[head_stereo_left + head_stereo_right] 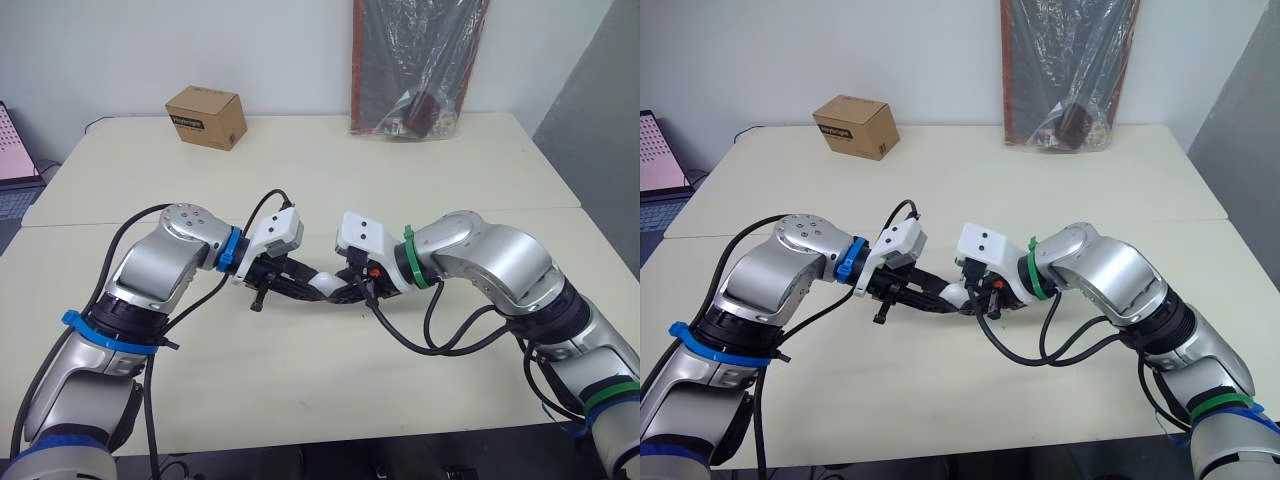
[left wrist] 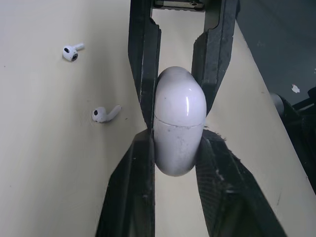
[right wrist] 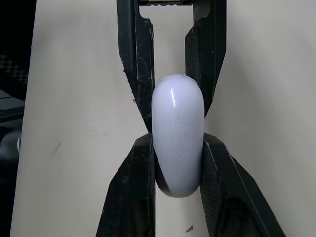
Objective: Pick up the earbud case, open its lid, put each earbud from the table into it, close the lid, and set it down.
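Left gripper and right gripper both clamp the glossy white earbud case, lid shut along its seam.

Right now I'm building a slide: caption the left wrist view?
Left gripper and right gripper clamp the closed earbud case; two earbuds lie on the table.

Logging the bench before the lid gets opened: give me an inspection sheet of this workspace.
Surface: cream table, matte.
Job's things: glossy white earbud case, lid shut, clamped between both grippers; two white earbuds loose on the table, apart.
Clutter: brown cardboard box and plastic-wrapped dark panel at the far edge.
Grippers: left gripper and right gripper shut on the case from opposite ends.
Cables: black cables loop from both wrists.
Surroundings: white wall; laptop far left.
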Tool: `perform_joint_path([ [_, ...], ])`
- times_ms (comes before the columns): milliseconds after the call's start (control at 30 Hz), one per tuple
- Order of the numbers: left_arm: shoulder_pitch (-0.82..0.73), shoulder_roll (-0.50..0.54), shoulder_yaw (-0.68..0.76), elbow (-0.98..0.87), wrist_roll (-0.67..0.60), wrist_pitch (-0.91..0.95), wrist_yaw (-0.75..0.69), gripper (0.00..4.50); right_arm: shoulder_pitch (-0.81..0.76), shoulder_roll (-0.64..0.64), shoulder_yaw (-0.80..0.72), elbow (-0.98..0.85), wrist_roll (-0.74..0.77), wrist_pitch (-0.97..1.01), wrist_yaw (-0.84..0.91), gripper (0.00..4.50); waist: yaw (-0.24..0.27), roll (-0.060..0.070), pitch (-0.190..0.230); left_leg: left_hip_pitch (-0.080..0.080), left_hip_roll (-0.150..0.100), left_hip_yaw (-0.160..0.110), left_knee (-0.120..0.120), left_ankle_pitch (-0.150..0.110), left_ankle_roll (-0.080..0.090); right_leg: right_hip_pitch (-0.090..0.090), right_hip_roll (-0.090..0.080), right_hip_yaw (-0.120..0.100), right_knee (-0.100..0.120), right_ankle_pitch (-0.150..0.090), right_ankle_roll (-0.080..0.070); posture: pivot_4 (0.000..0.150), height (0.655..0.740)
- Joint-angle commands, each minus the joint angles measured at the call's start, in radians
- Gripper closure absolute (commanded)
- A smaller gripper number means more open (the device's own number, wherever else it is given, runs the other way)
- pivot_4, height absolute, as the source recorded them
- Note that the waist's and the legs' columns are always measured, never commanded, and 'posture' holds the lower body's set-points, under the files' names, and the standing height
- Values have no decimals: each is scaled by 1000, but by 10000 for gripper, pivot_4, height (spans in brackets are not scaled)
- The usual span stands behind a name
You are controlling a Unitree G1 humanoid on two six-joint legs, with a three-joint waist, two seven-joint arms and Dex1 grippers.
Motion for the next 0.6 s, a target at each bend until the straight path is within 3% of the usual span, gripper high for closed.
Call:
perform_joint_path([
  [33,-13,-1,-13,-14,9,-7,1,37515,-29,-2,6,-41,-9,-26,16,37149,0,0,0,0,0,0,0,0,0,0,0,0,0,0,0,1500,7400],
  [533,3,-12,4,-26,-4,-13,25,37516,-23,5,-4,-35,-16,-31,24,37149,0,0,0,0,0,0,0,0,0,0,0,0,0,0,0,1500,7400],
  [600,9,-18,13,-26,-3,-27,42,37516,-18,2,-14,-39,-7,-26,33,29485,0,0,0,0,0,0,0,0,0,0,0,0,0,0,0,1500,7400],
])
